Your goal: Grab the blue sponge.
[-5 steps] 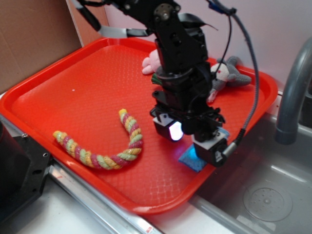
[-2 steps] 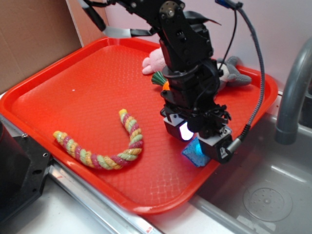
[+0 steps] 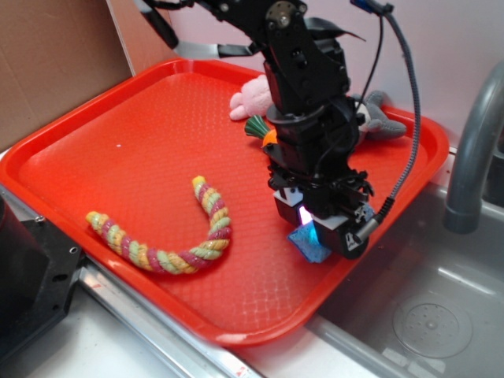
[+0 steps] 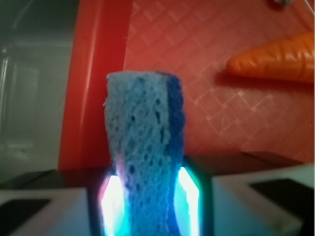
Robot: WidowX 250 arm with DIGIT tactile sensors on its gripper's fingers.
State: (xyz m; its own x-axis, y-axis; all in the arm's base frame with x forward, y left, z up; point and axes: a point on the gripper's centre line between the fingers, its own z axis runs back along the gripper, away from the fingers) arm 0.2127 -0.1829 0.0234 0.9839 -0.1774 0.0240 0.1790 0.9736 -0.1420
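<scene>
The blue sponge [image 4: 142,142] is a light-blue porous block standing on edge between my glowing pads [image 4: 112,204], squeezed narrow where they press it. In the exterior view it [image 3: 309,243] pokes out under my gripper [image 3: 319,230], near the right edge of the red tray [image 3: 142,134]. My gripper [image 4: 147,206] is shut on the sponge. I cannot tell whether the sponge still touches the tray.
An orange toy carrot [image 4: 275,60] lies behind the gripper on the tray; it also shows in the exterior view [image 3: 264,132]. A braided rope toy [image 3: 173,236], a pink plush [image 3: 248,101] and a grey plush [image 3: 376,118] lie on the tray. A metal sink [image 3: 425,307] and faucet [image 3: 472,150] are at right.
My gripper has moved slightly right over the sponge, and the fingers have closed on it; the sponge now stands on edge between the pads.
</scene>
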